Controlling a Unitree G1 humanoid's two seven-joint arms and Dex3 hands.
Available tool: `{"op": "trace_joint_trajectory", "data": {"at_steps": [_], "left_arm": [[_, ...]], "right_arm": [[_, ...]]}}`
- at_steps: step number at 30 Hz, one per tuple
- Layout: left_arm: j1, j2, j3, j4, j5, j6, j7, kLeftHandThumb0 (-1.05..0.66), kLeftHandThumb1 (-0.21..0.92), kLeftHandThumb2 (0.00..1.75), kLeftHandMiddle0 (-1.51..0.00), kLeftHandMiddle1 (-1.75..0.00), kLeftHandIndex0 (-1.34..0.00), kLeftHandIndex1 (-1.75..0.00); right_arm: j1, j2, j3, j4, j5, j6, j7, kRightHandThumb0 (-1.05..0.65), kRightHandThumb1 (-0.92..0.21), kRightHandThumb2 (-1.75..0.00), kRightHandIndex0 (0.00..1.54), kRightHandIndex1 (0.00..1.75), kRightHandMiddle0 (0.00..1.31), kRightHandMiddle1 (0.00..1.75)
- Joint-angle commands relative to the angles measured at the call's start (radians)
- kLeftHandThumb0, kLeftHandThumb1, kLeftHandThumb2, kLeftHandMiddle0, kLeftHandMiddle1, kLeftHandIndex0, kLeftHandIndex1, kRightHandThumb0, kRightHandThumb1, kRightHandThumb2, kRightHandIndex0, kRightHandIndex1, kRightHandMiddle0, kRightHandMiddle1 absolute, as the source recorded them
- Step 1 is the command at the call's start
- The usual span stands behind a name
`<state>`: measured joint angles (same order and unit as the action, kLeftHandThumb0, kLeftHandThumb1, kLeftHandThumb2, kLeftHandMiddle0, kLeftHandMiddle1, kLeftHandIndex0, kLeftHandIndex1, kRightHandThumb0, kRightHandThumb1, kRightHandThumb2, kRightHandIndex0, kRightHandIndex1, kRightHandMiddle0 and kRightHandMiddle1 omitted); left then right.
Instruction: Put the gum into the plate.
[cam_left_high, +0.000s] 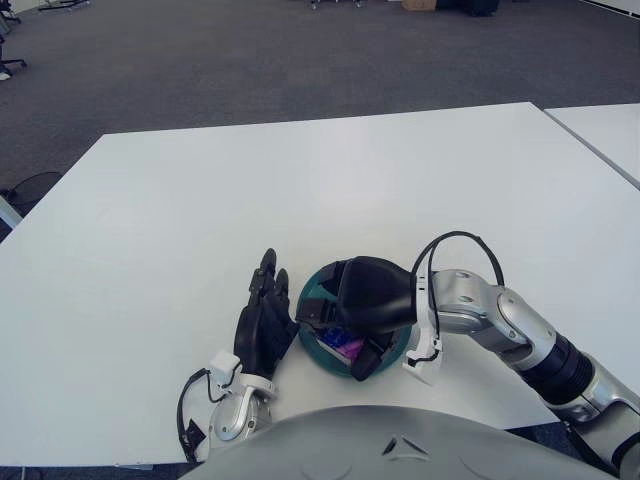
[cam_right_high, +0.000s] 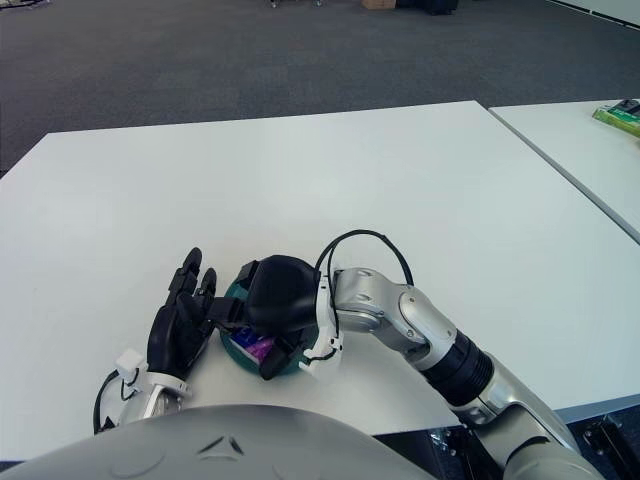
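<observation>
So the right hand (cam_left_high: 362, 312) is sitting right over the green plate (cam_left_high: 312, 290) near the front edge of the white table (cam_left_high: 300, 190), covering most of it. The purple gum (cam_left_high: 345, 346) pack is peeking out underneath, low inside the plate, with the fingers curled down around it. Looks to me like the hand has hold of the gum, though I can't tell if the pack is touching the plate bottom or a bit above it, since the palm hides that part. The left hand (cam_left_high: 263, 325) is just beside the plate on its left side, fingers straight and relaxed, holding nothing, close to the rim if not touching it. I'd say we're at the drop-off step: the gum is basically where it needs to be. Next move calls for spreading the fingers to let go, then lifting straight up so nothing drags the pack or tips the plate
</observation>
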<state>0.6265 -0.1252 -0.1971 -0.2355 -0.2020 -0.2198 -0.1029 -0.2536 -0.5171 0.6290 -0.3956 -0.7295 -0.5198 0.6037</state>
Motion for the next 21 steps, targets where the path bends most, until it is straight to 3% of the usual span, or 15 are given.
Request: {"op": "trace_joint_trajectory", "data": {"at_steps": [1, 7, 10, 11, 14, 18, 20, 21], "left_arm": [[0.006, -0.002, 0.0, 0.007, -0.029, 0.018, -0.007, -1.05, 0.92, 1.07, 0.0, 0.0, 0.0, 0.0], [0.004, 0.002, -0.001, 0.014, -0.061, 0.01, -0.028, -1.05, 0.92, 1.09, 0.0, 0.0, -0.01, 0.0], [0.004, 0.003, 0.0, 0.017, -0.085, 0.012, -0.041, -1.05, 0.92, 1.09, 0.0, 0.0, -0.01, 0.0], [0.004, 0.002, 0.0, 0.019, -0.091, 0.013, -0.043, -1.05, 0.92, 1.09, 0.0, 0.0, -0.01, 0.0], [0.004, -0.004, 0.001, 0.025, -0.118, 0.014, -0.054, -1.05, 0.92, 1.09, 0.0, 0.0, -0.01, -0.01], [0.007, -0.019, 0.002, 0.027, -0.151, 0.017, -0.054, -1.05, 0.92, 1.09, 0.0, 0.0, -0.02, -0.01], [0.009, -0.026, 0.002, 0.024, -0.167, 0.022, -0.048, -1.05, 0.92, 1.09, -0.01, 0.0, -0.03, -0.02], [0.01, -0.028, 0.002, 0.023, -0.173, 0.024, -0.045, -1.05, 0.92, 1.09, -0.01, 0.0, -0.03, -0.02]], "right_arm": [[0.0, 0.0, -0.022, 0.015, -0.014, -0.02, -0.028, -0.37, -0.78, -0.7, 0.89, 1.75, 0.29, 1.74], [-0.014, -0.01, -0.046, 0.013, -0.034, -0.052, -0.045, -0.36, -0.9, -0.53, 0.64, 1.75, 0.21, 1.74], [-0.031, -0.023, -0.057, 0.008, -0.046, -0.073, -0.04, -0.62, -0.92, -0.68, 0.46, 1.75, 0.11, 1.46], [-0.031, -0.025, -0.06, 0.009, -0.048, -0.076, -0.037, -0.68, -0.92, -0.75, 0.4, 1.61, 0.07, 1.28], [-0.025, -0.028, -0.065, 0.001, -0.048, -0.054, -0.003, -0.79, -0.92, -0.87, 0.32, 1.3, 0.03, 0.99], [-0.011, -0.027, -0.07, -0.014, -0.019, 0.005, 0.063, -0.88, -0.92, -0.98, 0.31, 0.87, 0.01, 0.74], [-0.005, -0.026, -0.07, -0.023, 0.016, 0.051, 0.113, -0.92, -0.92, -1.03, 0.34, 0.48, 0.0, 0.6], [-0.003, -0.025, -0.071, -0.027, 0.033, 0.072, 0.135, -0.94, -0.92, -1.05, 0.33, 0.4, 0.0, 0.56]]}}
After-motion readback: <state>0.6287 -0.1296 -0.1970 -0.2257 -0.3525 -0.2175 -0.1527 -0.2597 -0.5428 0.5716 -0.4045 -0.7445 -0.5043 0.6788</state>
